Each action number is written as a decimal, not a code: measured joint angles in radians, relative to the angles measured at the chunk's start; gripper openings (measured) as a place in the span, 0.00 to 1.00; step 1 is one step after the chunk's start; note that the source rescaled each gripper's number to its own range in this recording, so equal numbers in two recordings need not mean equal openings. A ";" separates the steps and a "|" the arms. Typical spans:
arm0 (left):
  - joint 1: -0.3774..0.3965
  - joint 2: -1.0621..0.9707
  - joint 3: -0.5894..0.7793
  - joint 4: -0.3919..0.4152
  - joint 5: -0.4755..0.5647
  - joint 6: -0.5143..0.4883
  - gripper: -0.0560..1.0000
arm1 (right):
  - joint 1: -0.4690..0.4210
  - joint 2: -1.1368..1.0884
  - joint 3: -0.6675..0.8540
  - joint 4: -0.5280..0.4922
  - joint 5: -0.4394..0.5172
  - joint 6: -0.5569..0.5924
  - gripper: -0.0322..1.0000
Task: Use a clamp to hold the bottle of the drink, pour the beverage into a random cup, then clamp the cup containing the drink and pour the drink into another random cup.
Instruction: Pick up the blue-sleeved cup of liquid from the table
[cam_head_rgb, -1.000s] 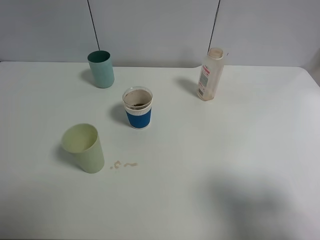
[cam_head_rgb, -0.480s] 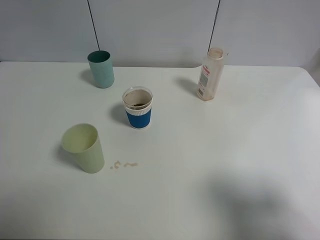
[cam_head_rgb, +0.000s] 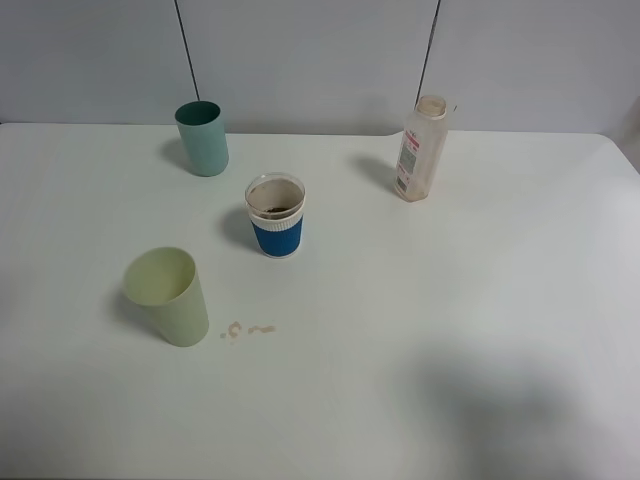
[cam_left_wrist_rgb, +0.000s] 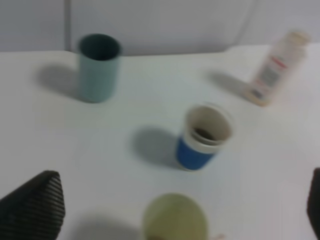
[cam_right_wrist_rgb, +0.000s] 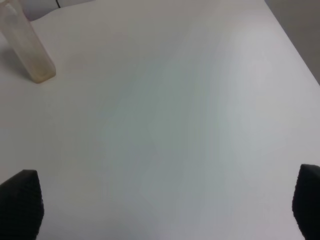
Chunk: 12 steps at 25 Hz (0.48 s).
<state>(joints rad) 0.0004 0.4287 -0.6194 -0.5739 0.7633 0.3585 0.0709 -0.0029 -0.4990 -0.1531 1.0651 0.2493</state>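
Observation:
The bottle (cam_head_rgb: 421, 149) stands upright at the back right of the table (cam_head_rgb: 520, 260), looking nearly empty. The blue-banded white cup (cam_head_rgb: 275, 216) sits mid-table with dark beverage (cam_head_rgb: 273, 210) low inside. The teal cup (cam_head_rgb: 202, 138) stands at the back left. Neither gripper shows in the exterior high view. In the left wrist view my left gripper (cam_left_wrist_rgb: 180, 200) is open and empty, well short of the blue-banded cup (cam_left_wrist_rgb: 204, 137), the teal cup (cam_left_wrist_rgb: 99, 67) and the bottle (cam_left_wrist_rgb: 274, 70). My right gripper (cam_right_wrist_rgb: 163, 202) is open over bare table, far from the bottle (cam_right_wrist_rgb: 25, 42).
A larger pale green cup (cam_head_rgb: 168, 297) stands at the front left, also visible as the pale green cup (cam_left_wrist_rgb: 175, 220) close under the left gripper. A few small brown spilled drops (cam_head_rgb: 247, 329) lie beside it. A grey wall backs the table.

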 joint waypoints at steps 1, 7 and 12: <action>0.000 0.004 0.000 -0.028 0.012 0.020 0.93 | 0.000 0.000 0.000 0.000 0.000 0.000 1.00; 0.000 0.032 0.000 -0.162 0.077 0.130 0.93 | 0.000 0.000 0.000 0.000 0.000 0.000 1.00; 0.000 0.075 0.000 -0.260 0.120 0.239 0.93 | 0.000 0.000 0.000 0.000 0.000 0.000 1.00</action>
<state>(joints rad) 0.0004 0.5034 -0.6194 -0.8343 0.8837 0.5973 0.0709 -0.0029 -0.4990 -0.1531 1.0651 0.2493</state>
